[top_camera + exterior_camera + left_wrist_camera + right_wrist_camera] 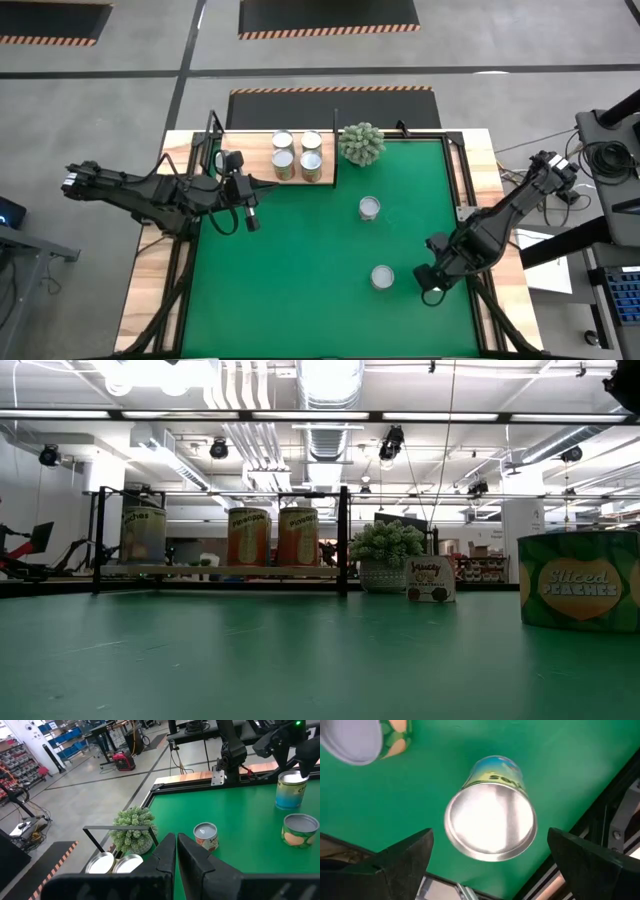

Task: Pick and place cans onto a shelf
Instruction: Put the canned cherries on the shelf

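Observation:
Five cans [297,154] stand on the shelf [258,160] at the mat's far left corner, beside the plant [361,143]. One can [369,208] stands mid-mat and a peach can [382,277] nearer the front. A third, blue-labelled can [490,825] stands upright on the mat below my right gripper [490,865]. That gripper is open and points down, with a finger out on either side of the can's top and clear of it. My left gripper [250,215] hangs shut above the mat just in front of the shelf, with nothing in it.
A black metal frame [336,150] bounds the shelf at its right end. The peach can [355,740] stands close beside the right gripper's can. The mat's right rail [466,215] runs just beyond the right arm. Bare green mat [290,280] lies at front left.

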`<state>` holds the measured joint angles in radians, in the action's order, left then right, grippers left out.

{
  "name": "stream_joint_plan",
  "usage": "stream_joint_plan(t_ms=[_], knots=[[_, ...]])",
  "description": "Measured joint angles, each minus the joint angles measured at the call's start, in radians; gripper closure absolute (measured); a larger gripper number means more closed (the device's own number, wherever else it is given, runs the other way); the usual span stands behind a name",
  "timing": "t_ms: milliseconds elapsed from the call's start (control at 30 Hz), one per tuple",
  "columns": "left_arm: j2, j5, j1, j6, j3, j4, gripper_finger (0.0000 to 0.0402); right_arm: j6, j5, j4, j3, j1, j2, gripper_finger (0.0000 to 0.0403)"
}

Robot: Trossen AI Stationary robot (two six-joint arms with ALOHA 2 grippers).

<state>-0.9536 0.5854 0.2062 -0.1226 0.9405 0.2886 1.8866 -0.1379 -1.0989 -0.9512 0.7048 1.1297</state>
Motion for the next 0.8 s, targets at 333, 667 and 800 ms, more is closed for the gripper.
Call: stream_joint_plan(t_ms=[333,667,800], knots=[[0.000,0.000,0.000,0.000,0.000,0.000,0.0402,0.010,0.007,0.035,0.020,0.000,0.051,0.0022],[0.000,0.000,0.000,0.000,-0.001,-0.011,0.0402,-0.013,0.000,0.066,0.020,0.000,0.116,0.0050],[0.000,0.000,0.000,-0.001,-0.001,-0.013,0.0402,-0.019,0.000,0.064,0.020,0.000,0.110,0.0098]])
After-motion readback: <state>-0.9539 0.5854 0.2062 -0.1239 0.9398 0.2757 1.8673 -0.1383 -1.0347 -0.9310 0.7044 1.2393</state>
